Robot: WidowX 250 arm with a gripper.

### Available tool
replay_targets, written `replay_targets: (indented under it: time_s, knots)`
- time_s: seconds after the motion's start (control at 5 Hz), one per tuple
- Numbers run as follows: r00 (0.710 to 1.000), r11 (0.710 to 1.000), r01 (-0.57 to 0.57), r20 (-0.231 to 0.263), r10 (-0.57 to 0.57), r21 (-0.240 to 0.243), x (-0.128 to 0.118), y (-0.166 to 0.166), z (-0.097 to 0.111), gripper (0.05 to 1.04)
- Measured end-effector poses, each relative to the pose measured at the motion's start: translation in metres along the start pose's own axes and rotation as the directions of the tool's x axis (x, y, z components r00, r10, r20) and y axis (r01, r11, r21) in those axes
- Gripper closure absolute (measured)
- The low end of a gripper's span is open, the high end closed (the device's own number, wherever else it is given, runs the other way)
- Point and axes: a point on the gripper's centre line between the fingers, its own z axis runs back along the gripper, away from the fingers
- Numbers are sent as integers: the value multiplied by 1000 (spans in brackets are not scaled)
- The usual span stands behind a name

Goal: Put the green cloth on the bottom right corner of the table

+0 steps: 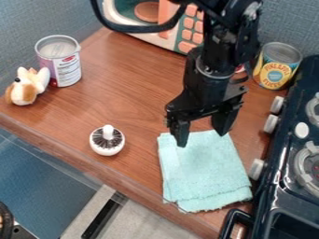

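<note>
The black gripper (202,135) hangs over the upper edge of the green cloth, its two fingers spread apart with nothing visible between them. Folded flat, the pale green cloth (204,170) lies on the right part of the brown wooden table (124,102), between the table's front edge and the stove. Its lower corner reaches the front edge. Whether the fingertips touch the cloth, I cannot tell.
The black stove (274,186) with white knobs borders the cloth's right side. A round white toy mushroom (107,140) stands left of the cloth. A plush dog (27,87) and a can (59,63) are at far left, a toy microwave (177,28) and a pineapple can (276,66) at the back.
</note>
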Motion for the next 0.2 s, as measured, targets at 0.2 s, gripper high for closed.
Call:
replay_targets:
  time_s: [0.2]
  knots:
    - [1000,1000,-2,1,2,-3,1,-1,1,83]
